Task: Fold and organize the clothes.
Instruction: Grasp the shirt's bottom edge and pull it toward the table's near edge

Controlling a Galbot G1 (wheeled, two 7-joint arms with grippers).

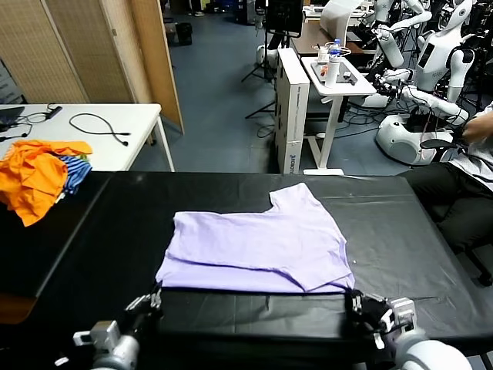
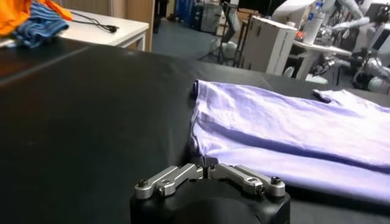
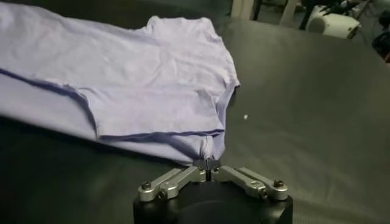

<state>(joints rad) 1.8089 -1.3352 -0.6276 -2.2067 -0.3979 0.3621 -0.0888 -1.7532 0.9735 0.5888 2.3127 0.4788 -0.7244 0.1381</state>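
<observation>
The pale lavender T-shirt (image 1: 258, 243) lies flat on the black table (image 1: 400, 231), folded over on itself, with one sleeve pointing to the far side. No print shows. My left gripper (image 1: 154, 299) is at the shirt's near left corner, and in the left wrist view (image 2: 207, 163) it is shut on the edge of the fabric (image 2: 274, 128). My right gripper (image 1: 356, 302) is at the near right corner, and in the right wrist view (image 3: 208, 163) it is shut on the shoulder end of the shirt (image 3: 140, 79). Both grippers sit low at the table's near edge.
A heap of orange and blue-striped garments (image 1: 38, 173) lies at the table's far left corner. A white table (image 1: 115, 123) with a cable stands behind it. A seated person (image 1: 462, 185) is at the right, and a white cart (image 1: 331, 73) and other robots stand beyond.
</observation>
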